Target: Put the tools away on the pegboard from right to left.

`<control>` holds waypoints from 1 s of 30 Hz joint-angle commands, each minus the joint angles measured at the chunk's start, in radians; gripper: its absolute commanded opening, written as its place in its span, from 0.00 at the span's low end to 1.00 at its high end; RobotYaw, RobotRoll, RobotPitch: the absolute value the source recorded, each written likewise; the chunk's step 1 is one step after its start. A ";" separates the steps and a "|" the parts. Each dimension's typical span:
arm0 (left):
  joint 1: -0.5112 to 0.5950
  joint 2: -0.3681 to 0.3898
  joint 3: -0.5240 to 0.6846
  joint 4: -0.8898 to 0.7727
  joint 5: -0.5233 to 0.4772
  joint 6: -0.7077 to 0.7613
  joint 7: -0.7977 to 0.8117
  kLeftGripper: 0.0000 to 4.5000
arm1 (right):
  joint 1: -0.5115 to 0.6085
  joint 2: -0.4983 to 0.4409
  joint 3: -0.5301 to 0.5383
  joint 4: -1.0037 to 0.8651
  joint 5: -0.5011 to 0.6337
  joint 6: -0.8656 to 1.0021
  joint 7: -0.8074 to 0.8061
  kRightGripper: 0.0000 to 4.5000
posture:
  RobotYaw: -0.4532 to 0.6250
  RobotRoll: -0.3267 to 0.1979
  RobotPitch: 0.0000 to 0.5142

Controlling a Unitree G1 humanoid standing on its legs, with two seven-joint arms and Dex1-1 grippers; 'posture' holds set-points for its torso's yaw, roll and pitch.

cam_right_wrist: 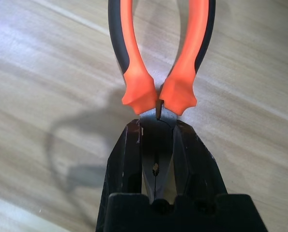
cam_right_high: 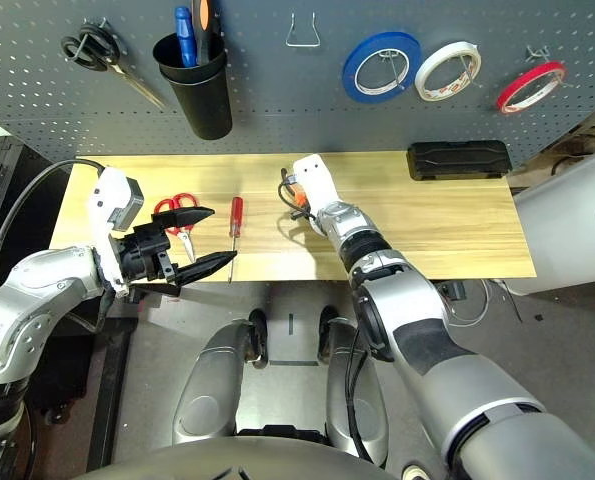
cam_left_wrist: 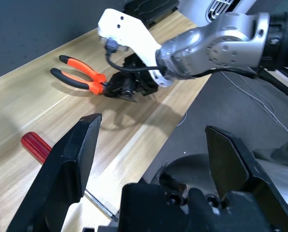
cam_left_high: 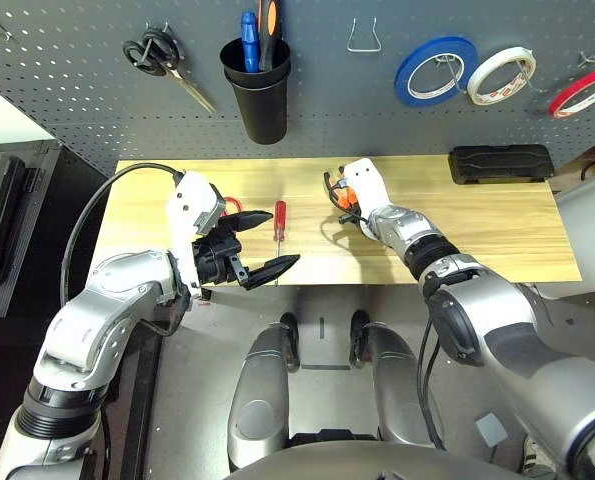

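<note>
The right gripper is clamped on the metal nose of the pliers, its two black fingers pressed against either side of the steel just below the orange-and-black handles, which splay away from it over the wood. The pliers lie near the middle of the bench, toward its back edge. The step in hand looks like the pickup of the pliers: the red tape ring already hangs at the far right of the pegboard, so the pliers come next. The next move probably calls for a lift clear of the bench and a carry up to the empty wire hook left of the blue tape roll, with the handles kept spread enough to straddle it. The left gripper hangs wide open and empty over the bench's front left part, just beside the screwdriver, with the red-handled scissors behind it near the left end.
</note>
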State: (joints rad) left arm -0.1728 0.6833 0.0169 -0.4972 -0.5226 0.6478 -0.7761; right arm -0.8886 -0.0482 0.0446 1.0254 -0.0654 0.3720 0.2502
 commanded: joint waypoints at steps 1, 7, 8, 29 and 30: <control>0.007 -0.001 -0.017 0.010 0.012 -0.018 -0.006 1.00 | 0.164 -0.040 0.070 -0.340 -0.010 0.092 0.087 0.16 | 0.53 0.62 0.54; 0.004 -0.005 -0.023 0.034 0.026 -0.049 -0.014 1.00 | 0.381 -0.109 0.113 -0.864 0.016 0.250 0.155 0.16 | 0.52 0.62 0.49; 0.004 -0.004 -0.023 0.036 0.026 -0.053 -0.014 1.00 | 0.400 -0.116 0.114 -0.917 0.022 0.265 0.163 0.16 | 0.52 0.62 0.49; -0.041 0.031 0.031 0.076 0.029 -0.114 -0.061 1.00 | 0.374 -0.160 0.029 -1.237 0.147 0.066 0.178 0.16 | 0.49 0.62 0.42; -0.048 0.028 0.035 0.075 0.025 -0.116 -0.059 1.00 | 0.366 -0.156 0.028 -1.238 0.146 0.057 0.171 0.16 | 0.49 0.62 0.40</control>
State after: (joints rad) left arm -0.2223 0.7118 0.0400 -0.4118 -0.4853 0.5389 -0.8278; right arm -0.5196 -0.2079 0.0836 -0.1804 0.0693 0.4590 0.4325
